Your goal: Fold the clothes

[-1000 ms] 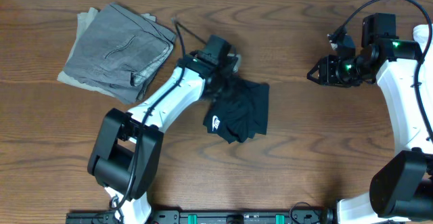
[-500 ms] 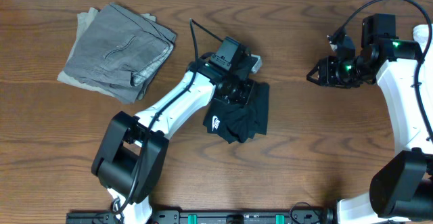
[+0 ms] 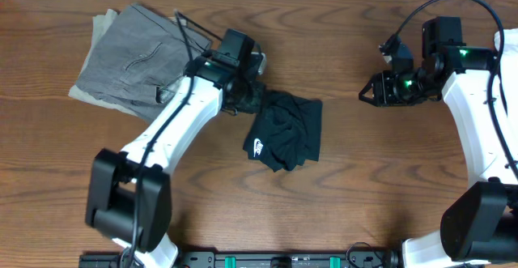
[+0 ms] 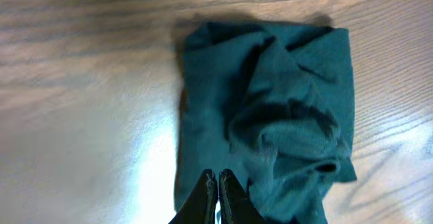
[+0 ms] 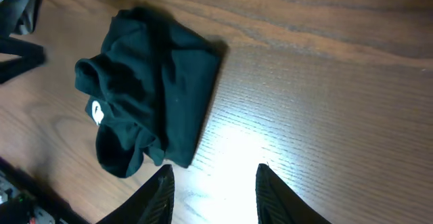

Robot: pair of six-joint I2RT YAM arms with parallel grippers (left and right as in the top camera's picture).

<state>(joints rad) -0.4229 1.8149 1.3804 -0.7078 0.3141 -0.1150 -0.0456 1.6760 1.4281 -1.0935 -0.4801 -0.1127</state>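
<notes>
Black tee, qty 1, loosely folded, approx. centre of wood table. White swoosh logo, qty 1, at tee's 7 o'clock corner. Grippers, qty 2. Left gripper at tee's 11 o'clock edge, fingers pressed tip to tip; can't tell if cloth is pinched. Right gripper at tee's 2 o'clock, well apart, fingers partly open. Grey folded garment, qty 1, table's 10 o'clock.

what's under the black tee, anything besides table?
Around the black T-shirt only the wooden table shows; nothing pokes out in any view. The shirt lies bunched in layers, so anything beneath it or inside the folds is covered.
</notes>
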